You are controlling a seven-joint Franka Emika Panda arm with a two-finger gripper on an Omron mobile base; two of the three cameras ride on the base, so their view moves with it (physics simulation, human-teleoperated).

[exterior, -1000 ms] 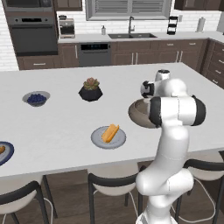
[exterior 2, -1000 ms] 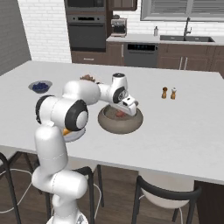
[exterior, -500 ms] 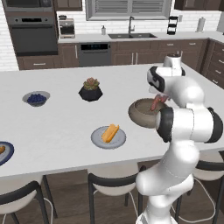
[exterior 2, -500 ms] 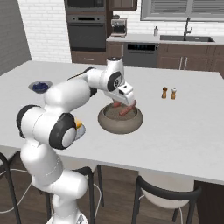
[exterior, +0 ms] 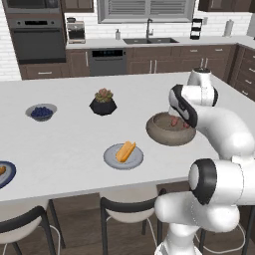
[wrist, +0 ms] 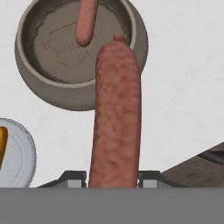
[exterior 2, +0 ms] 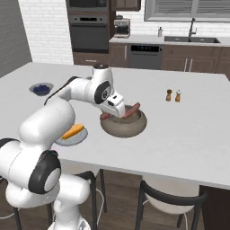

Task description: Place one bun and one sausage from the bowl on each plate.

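One sausage sits clamped in the gripper, frame centre, above the bowl rim; bare counter spreads right.

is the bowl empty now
No. In the hand view one sausage lies in the bowl; another sausage is clamped in the gripper above it.

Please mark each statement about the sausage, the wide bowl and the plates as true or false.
1. The jaws are shut on a reddish-brown sausage. True.
2. The wide dull grey bowl is empty. False: another sausage lies in it.
3. The plain light grey plate carries an orange bun. True.
4. The held sausage already lies on that plate. False: it is lifted above the bowl.
5. The black pot with a succulent stands inside the bowl. False: it stands apart on the white counter.
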